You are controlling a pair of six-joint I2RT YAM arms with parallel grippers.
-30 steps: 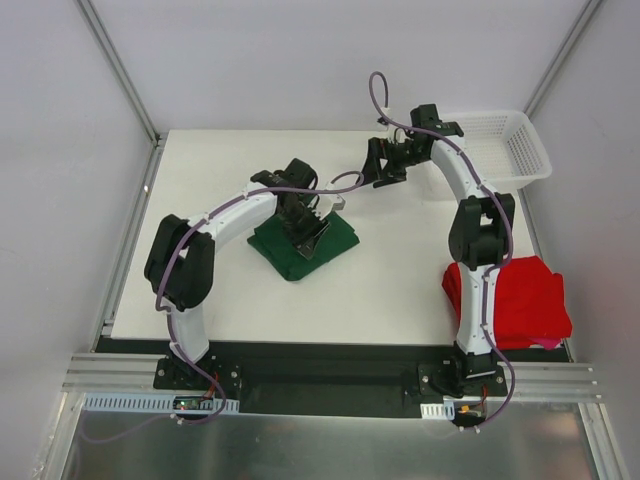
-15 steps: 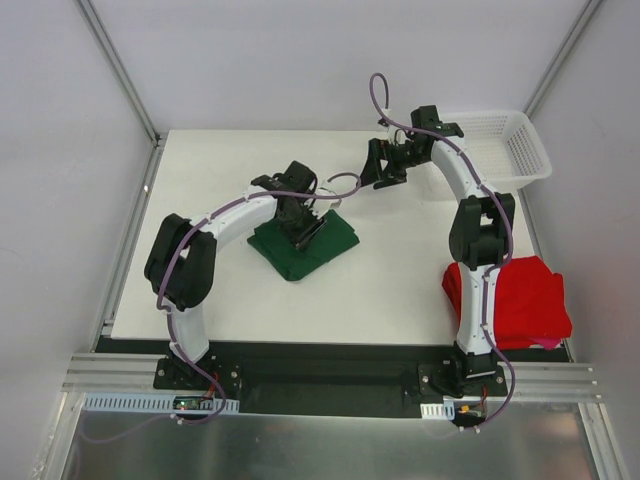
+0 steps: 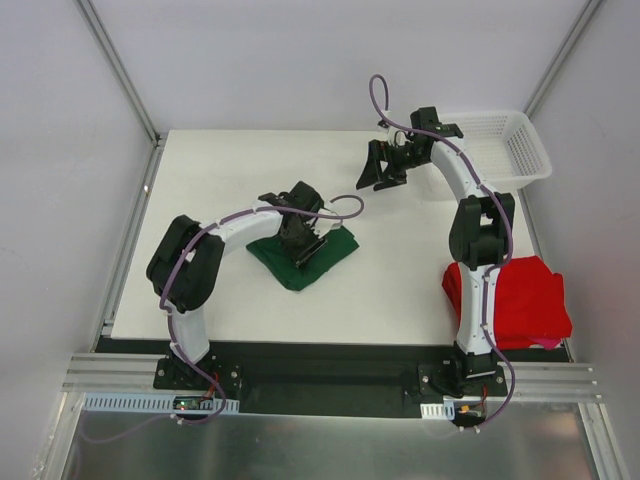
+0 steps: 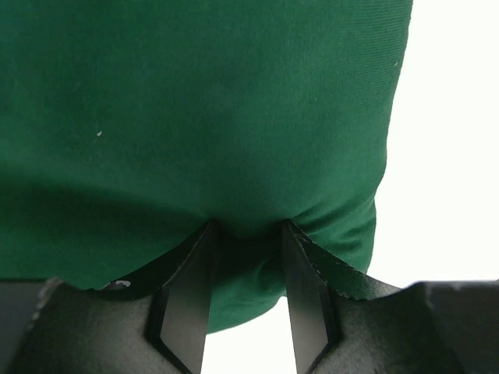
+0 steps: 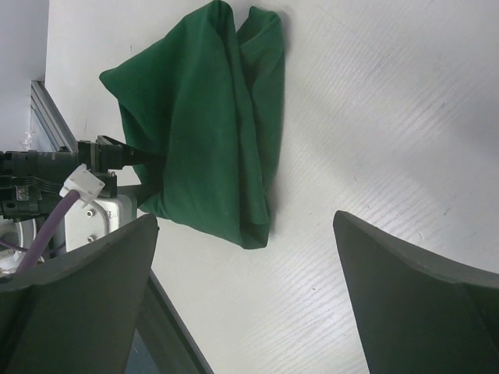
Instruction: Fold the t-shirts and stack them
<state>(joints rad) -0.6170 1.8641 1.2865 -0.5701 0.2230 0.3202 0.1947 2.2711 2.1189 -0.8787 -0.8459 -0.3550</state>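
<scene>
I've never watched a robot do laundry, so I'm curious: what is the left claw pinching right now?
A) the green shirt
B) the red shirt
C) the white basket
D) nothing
A: the left wrist view shows the left claw closed on a bunched fold of the green shirt.

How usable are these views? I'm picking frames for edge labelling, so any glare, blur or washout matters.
Top external: even light, sharp, soft shadows. Left wrist: table washed out white beside the green t-shirt filling the frame. Right wrist: green t-shirt sharp, right gripper soft.
</scene>
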